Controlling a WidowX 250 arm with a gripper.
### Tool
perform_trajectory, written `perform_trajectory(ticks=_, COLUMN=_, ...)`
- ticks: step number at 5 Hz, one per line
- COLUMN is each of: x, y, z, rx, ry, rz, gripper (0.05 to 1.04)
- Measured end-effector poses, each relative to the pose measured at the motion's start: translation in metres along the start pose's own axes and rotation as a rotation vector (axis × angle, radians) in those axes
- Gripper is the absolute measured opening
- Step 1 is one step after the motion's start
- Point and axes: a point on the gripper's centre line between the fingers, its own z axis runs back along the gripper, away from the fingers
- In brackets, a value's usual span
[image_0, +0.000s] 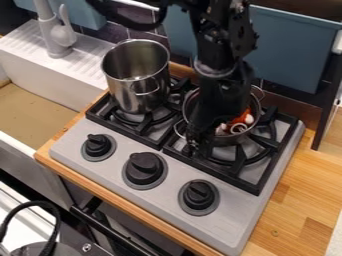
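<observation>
Black end effector partly hides the right-hand metal pot.

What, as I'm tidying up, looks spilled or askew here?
Nothing stands out: the tall steel pot stands upright on the stove, and the food pieces look contained in the smaller pot, though the arm hides part of it.

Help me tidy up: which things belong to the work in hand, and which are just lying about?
Likely in the work:
end effector
low pot
food pieces in that pot
stove

Likely just about:
tall steel pot
faucet
black cable
</observation>
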Motion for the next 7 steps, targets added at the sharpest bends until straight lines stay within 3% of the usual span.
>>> perform_trajectory(ticks=1, x=0.003, y=-0.004, z=-0.009, rx=-0.037, ry=0.011, rz=0.017, gripper=0.949)
perform_trajectory(ticks=3, x=0.001, y=-0.003, z=-0.016, rx=-0.113, ry=-0.012, rz=-0.004, gripper=0.382)
perform_trajectory(ticks=4, x=-0.002, y=-0.001, z=-0.019, rx=-0.127, ry=-0.009, rz=-0.014, gripper=0.167)
perform_trajectory(ticks=5, x=-0.007, y=0.001, z=-0.019, rx=-0.122, ry=-0.003, rz=-0.029, gripper=0.083)
perform_trajectory(ticks=6, x=-0.015, y=-0.002, z=-0.013, rx=-0.106, ry=-0.007, rz=-0.078, gripper=0.076)
perform_trajectory(ticks=7, x=-0.026, y=-0.015, z=-0.011, rx=-0.129, ry=-0.014, rz=-0.145, gripper=0.069)
